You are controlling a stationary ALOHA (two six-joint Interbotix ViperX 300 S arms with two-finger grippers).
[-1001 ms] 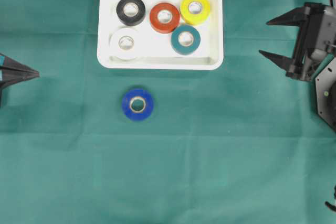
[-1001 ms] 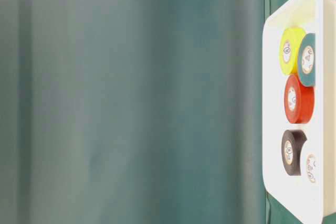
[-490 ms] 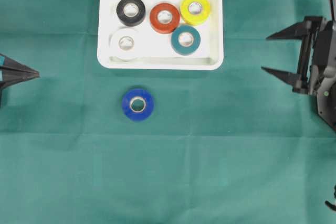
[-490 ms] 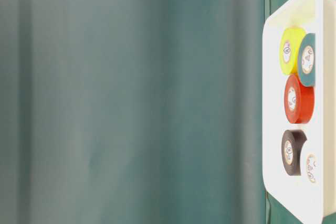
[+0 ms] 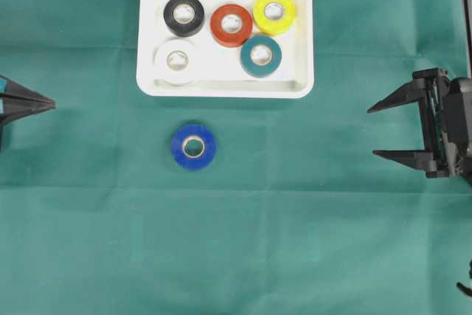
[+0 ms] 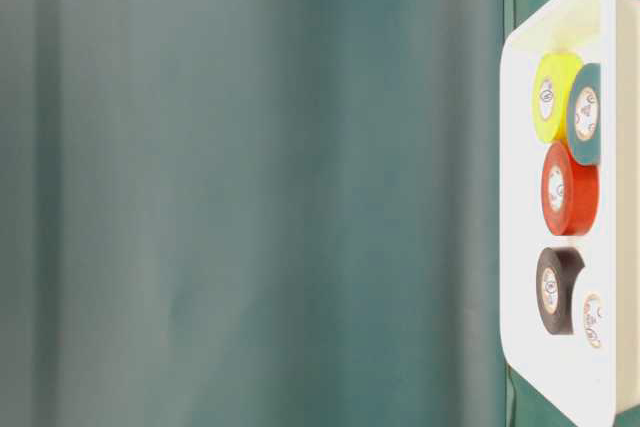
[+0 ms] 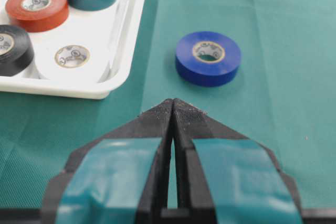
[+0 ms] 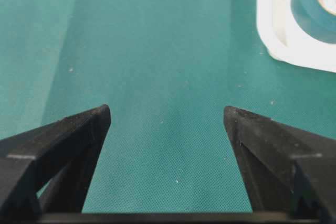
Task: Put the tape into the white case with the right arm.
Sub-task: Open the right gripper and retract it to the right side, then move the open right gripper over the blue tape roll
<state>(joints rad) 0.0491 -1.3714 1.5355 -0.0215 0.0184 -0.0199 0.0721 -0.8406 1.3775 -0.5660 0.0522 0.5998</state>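
While the right gripper (image 5: 372, 132) hangs spread wide and empty, the blue tape (image 5: 193, 147) lies flat well ahead of its tips, just outside the case (image 5: 299, 35). A good pick probably means straddling the roll squarely before closing. Opposite, the left gripper (image 5: 48, 102) sits pressed together. Green cloth (image 5: 295, 241) covers the desk, with plenty of room around the roll.

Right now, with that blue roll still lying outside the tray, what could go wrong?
The blue tape lies flat on the green cloth, so the open right gripper, far off at the edge, might nudge it rather than grasp it. The white case already holds five rolls; the free spots are tight, so a drop could land on the white roll or the rim.
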